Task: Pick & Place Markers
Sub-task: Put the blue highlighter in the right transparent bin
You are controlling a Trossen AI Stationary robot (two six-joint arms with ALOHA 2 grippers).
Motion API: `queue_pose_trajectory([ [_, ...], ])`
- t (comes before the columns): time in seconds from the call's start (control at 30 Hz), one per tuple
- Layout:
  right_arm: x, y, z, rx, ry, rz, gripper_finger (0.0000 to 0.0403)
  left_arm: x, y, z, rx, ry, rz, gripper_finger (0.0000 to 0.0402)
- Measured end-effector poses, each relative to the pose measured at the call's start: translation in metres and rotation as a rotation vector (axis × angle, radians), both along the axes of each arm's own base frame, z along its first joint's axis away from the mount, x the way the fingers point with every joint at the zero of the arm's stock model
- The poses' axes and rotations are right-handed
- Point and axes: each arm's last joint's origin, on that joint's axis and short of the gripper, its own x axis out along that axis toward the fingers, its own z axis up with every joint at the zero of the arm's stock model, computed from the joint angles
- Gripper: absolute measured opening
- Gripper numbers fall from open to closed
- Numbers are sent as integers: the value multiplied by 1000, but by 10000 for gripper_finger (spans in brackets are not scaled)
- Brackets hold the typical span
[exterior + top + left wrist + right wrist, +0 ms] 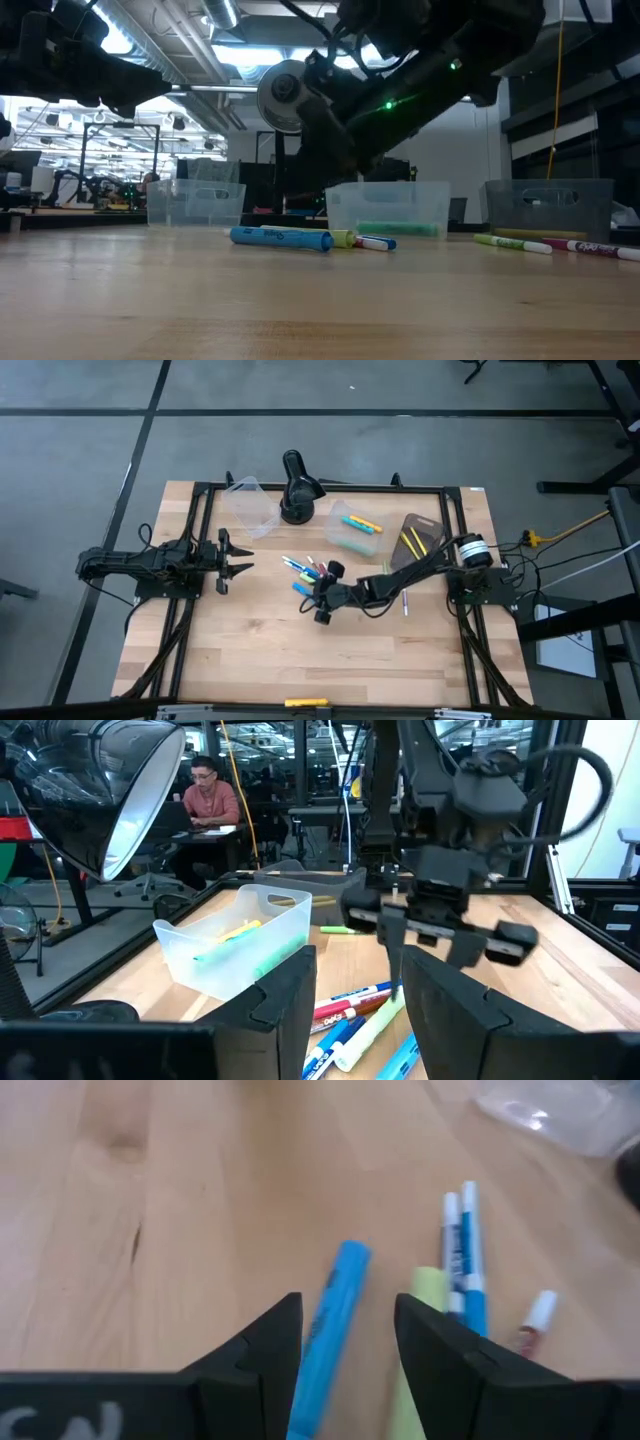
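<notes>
Near the middle of the tabletop (250, 650), the right gripper (347, 1342) hovers with fingers apart astride a blue marker (327, 1332), whose long axis runs straight out between them

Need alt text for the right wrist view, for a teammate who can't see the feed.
The right gripper hangs open just above the wooden table, its two dark fingers straddling a blue marker. Beside it lie a pale yellow-green marker, two thin blue-and-white markers and a white-capped marker.
</notes>
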Motion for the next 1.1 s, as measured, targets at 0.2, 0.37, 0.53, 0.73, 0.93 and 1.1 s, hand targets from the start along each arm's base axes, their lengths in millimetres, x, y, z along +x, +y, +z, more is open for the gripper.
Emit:
queue_pose_trajectory([
  [0.2,3,8,-16,19,-13,-26,160,0,0,0,0,0,0,143],
  [0.37,3,10,-24,3,-8,-57,160,0,0,0,0,0,0,143],
  [0.53,4,11,-33,22,-3,-68,160,0,0,0,0,0,0,143],
  [0.73,7,12,-48,48,0,-58,160,0,0,0,0,0,0,143],
  [0.93,9,10,-54,69,-6,-68,151,0,0,0,0,0,0,143],
  [1.1,9,10,-54,76,-1,-54,106,0,0,0,0,0,0,143],
])
